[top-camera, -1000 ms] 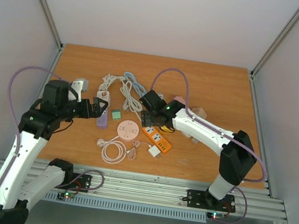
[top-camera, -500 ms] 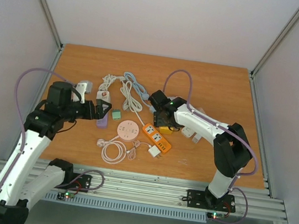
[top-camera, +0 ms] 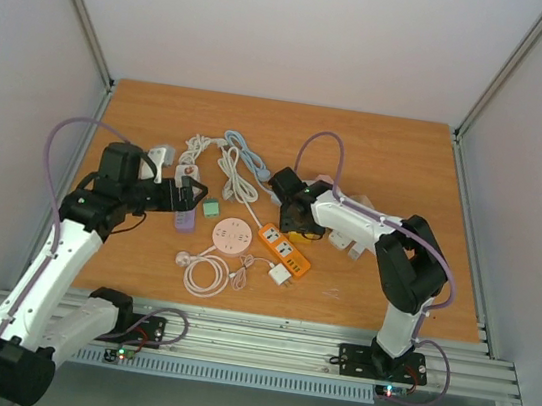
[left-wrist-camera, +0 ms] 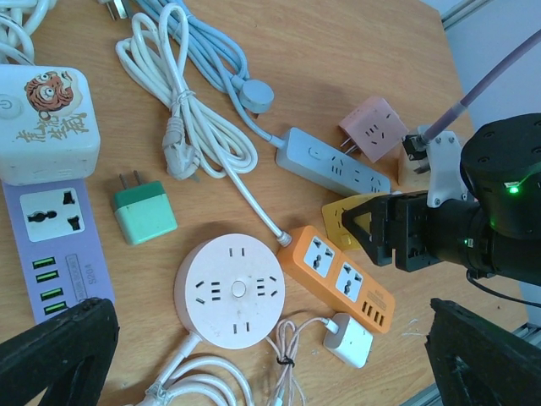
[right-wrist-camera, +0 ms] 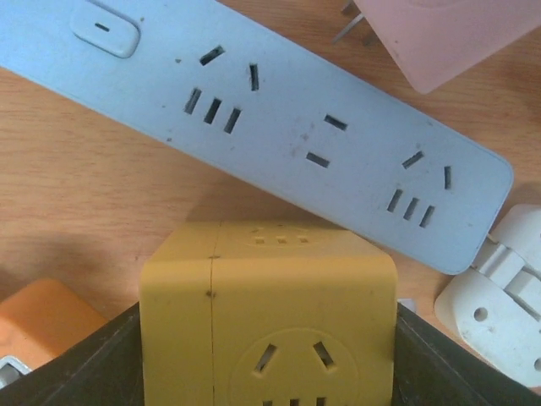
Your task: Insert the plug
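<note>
A yellow cube plug (right-wrist-camera: 270, 313) lies on the wooden table beside a blue-grey power strip (right-wrist-camera: 254, 110). My right gripper (right-wrist-camera: 269, 364) is down over the cube, with a dark finger pressed on each side. From the left wrist the yellow cube plug (left-wrist-camera: 342, 222) peeks out under the right gripper (left-wrist-camera: 385, 233), just behind the orange power strip (left-wrist-camera: 342, 277). In the overhead view the right gripper (top-camera: 295, 213) sits at the table's middle. My left gripper (top-camera: 183, 194) hovers open above the purple strip (top-camera: 185, 217), holding nothing; the left gripper (left-wrist-camera: 270, 338) spans wide.
A round pink socket (left-wrist-camera: 230, 290), green plug (left-wrist-camera: 144, 211), white charger (left-wrist-camera: 348, 338), pink cube (left-wrist-camera: 372, 127), white cartoon cube (left-wrist-camera: 46, 123) and coiled white cables (left-wrist-camera: 194, 127) crowd the table's middle. A white folding part (right-wrist-camera: 499, 296) lies right of the yellow cube.
The right gripper shifted from above the orange strip back to the yellow cube and narrowed its jaws onto it. The left arm drifted slightly right, still open.
</note>
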Motion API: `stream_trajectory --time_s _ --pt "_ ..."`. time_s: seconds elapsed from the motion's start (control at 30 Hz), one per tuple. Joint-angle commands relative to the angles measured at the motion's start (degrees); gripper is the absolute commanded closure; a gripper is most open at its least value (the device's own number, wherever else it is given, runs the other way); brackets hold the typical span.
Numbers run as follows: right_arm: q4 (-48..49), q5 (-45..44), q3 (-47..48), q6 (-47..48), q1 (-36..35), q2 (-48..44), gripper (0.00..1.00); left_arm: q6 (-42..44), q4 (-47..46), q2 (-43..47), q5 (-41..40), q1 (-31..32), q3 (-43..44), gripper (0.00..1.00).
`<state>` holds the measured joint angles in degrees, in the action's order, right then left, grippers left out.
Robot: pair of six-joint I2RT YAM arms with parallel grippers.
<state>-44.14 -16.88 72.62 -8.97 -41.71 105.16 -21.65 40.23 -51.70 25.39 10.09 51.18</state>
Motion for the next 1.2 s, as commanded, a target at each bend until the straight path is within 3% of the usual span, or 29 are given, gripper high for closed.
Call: stream_trajectory --time_s 0.0,0.17,0.3,0.63,0.93,1.03,1.17 --pt "2.2 0.7 -0.5 -0.5 0.4 1.0 0.35 -0.4 -3.6 -0.6 1.3 -0.2 -0.5 0.01" --pt "3.6 1.7 -1.6 0.1 0.3 -1.5 0.47 -1.1 -3.9 -0.8 2.9 -0.2 -0.6 0.01" --pt "3.7 4.7 -1.5 1.6 0.7 -7.4 0.49 -3.3 -5.6 -0.8 5.4 -0.2 -1.1 0.01" --pt "8.0 32.6 -1.7 -7.2 5.6 -17.7 0.47 -10.5 -14.3 -1.4 10.7 1.0 -2.6 0.02" --pt "13.8 47.3 -2.4 -19.3 9.7 -25.5 0.47 -16.2 -24.6 -3.5 10.6 3.3 -2.1 0.02" --pt "17.0 49.5 -3.1 -21.9 10.1 -28.5 0.48 -22.0 -30.5 -4.2 10.8 4.0 -2.7 0.04" --pt "22.6 52.0 -4.1 -25.0 10.4 -31.7 0.48 -36.4 -43.9 -4.2 14.2 5.1 -7.2 0.05"
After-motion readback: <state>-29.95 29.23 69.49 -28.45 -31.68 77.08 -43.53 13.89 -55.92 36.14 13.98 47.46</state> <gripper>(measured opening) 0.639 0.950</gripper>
